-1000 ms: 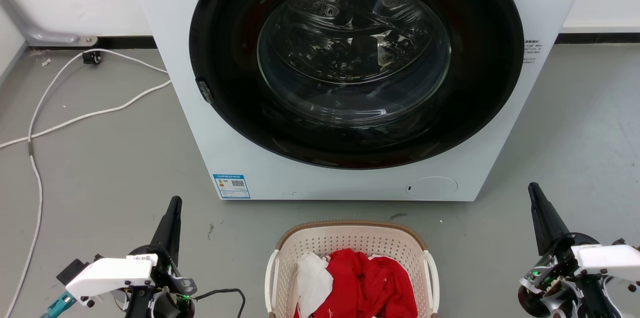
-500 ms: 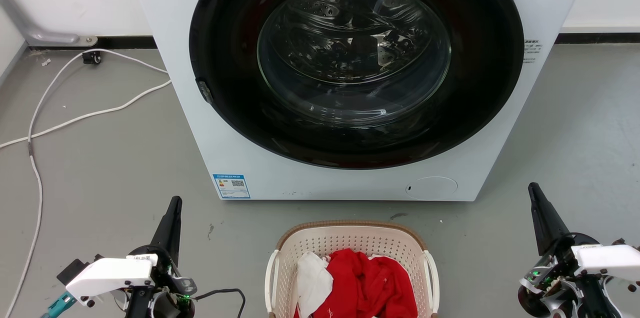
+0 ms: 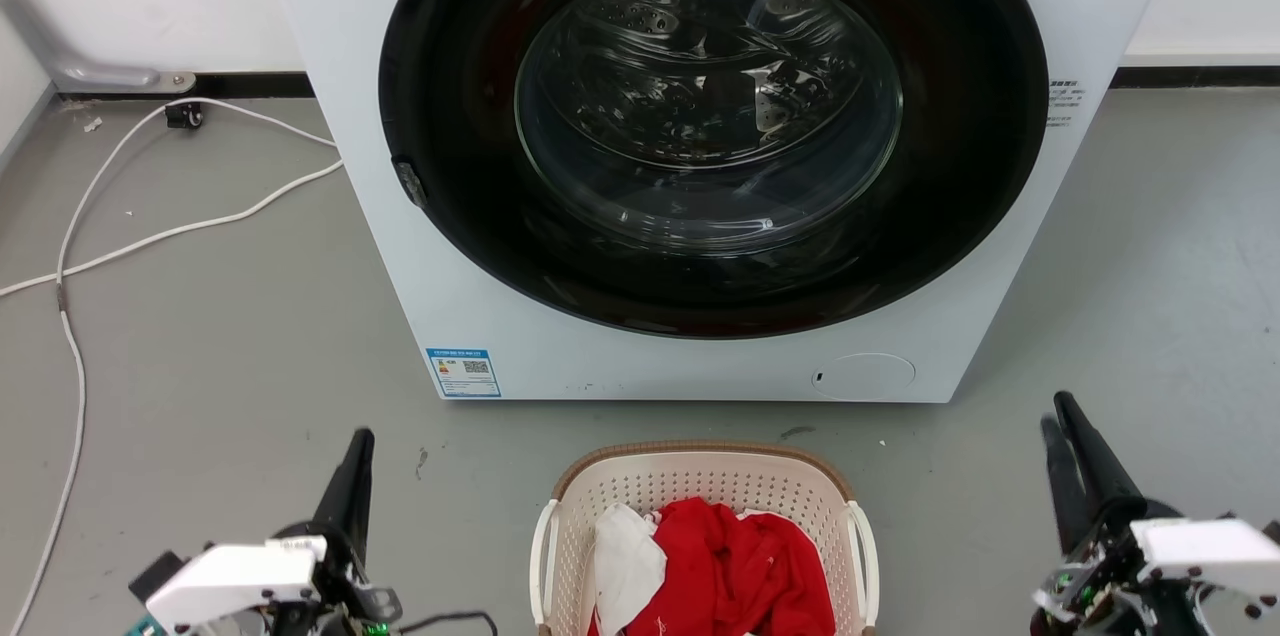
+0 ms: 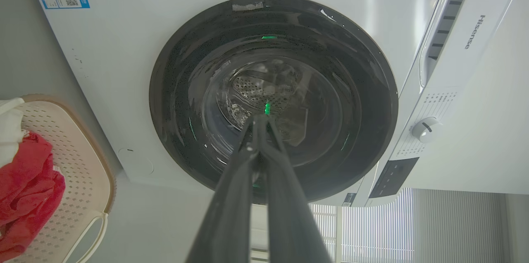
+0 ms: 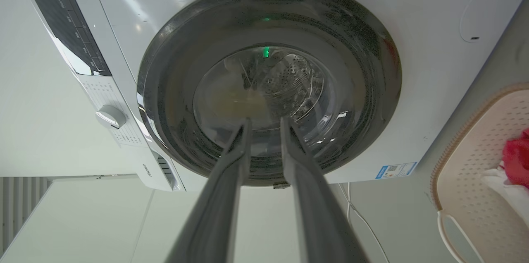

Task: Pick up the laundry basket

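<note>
The laundry basket (image 3: 700, 478) sits on the grey floor at the bottom middle of the head view, cream and perforated with a brown rim and white side handles. Red clothing (image 3: 735, 566) and a white cloth (image 3: 625, 561) lie in it. My left gripper (image 3: 360, 443) stands left of the basket, apart from it, with its fingers pressed together (image 4: 259, 119). My right gripper (image 3: 1056, 411) stands right of the basket, also apart from it, its fingers a small gap apart (image 5: 265, 121). The basket's edge also shows at the left of the left wrist view (image 4: 82, 159) and at the right of the right wrist view (image 5: 475, 151).
A white front-loading washing machine (image 3: 400, 256) with a dark round door (image 3: 710, 116) stands just behind the basket. White cables (image 3: 150, 236) trail over the floor at the left. Grey floor lies on both sides of the basket.
Both grippers have drawn back toward the bottom of the head view. The right gripper's fingers now stand slightly apart. The basket has not moved.
</note>
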You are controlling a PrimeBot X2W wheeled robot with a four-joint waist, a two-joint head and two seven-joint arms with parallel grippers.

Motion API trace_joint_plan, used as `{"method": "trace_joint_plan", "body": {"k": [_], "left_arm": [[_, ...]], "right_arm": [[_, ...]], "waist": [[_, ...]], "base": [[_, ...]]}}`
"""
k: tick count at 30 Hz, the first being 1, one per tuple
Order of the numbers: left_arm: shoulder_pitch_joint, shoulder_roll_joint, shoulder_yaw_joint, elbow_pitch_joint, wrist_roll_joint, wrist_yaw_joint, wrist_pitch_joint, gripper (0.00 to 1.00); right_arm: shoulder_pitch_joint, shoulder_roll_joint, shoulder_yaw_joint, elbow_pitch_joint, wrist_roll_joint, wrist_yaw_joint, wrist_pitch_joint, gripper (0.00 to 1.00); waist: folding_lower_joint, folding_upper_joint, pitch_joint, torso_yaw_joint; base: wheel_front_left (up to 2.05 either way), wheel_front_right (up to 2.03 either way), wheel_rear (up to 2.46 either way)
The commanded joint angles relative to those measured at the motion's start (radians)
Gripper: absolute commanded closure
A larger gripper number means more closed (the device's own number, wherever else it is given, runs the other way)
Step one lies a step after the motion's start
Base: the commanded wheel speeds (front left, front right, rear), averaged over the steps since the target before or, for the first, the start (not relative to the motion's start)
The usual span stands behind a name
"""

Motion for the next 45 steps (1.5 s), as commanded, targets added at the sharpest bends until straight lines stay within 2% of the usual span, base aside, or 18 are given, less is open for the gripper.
{"method": "trace_joint_plan", "body": {"k": [1,12,21,29,36,45], "left_arm": [[0.001,0.0,-0.002,-0.006,0.004,0.0,-0.006,0.0],[0.02,0.001,-0.006,-0.038,0.038,0.0,-0.056,0.0],[0.022,0.001,0.032,-0.028,0.136,0.005,-0.096,0.0],[0.014,0.001,0.088,-0.082,0.28,0.019,-0.129,0.0],[0.02,0.001,0.094,-0.169,0.434,0.045,-0.155,0.0],[0.05,0.002,0.031,-0.276,0.674,0.07,-0.187,0.0]], "right_arm": [[0.0,0.0,0.003,-0.004,-0.001,0.0,-0.006,0.0],[0.015,0.0,0.028,-0.026,-0.021,0.0,-0.056,0.0],[0.015,-0.001,0.028,-0.043,-0.107,0.0,-0.097,0.0],[0.011,-0.001,-0.012,-0.068,-0.286,0.0,-0.129,0.0],[-0.006,-0.001,-0.041,-0.14,-0.558,0.0,-0.156,0.0],[-0.004,-0.001,-0.004,-0.243,-0.814,0.001,-0.188,0.0]], "waist": [[0.0,0.0,0.0,0.0],[0.0,0.0,0.001,-0.001],[0.0,0.0,0.002,-0.001],[0.0,0.0,0.005,0.0],[0.0,0.0,0.01,-0.001],[0.0,0.0,0.015,-0.005]], "base": [[0.0,0.0,0.0],[0.0,0.0,0.0],[0.0,0.0,0.0],[0.0,0.0,0.0],[0.0,0.0,0.0],[0.0,0.0,0.0]]}}
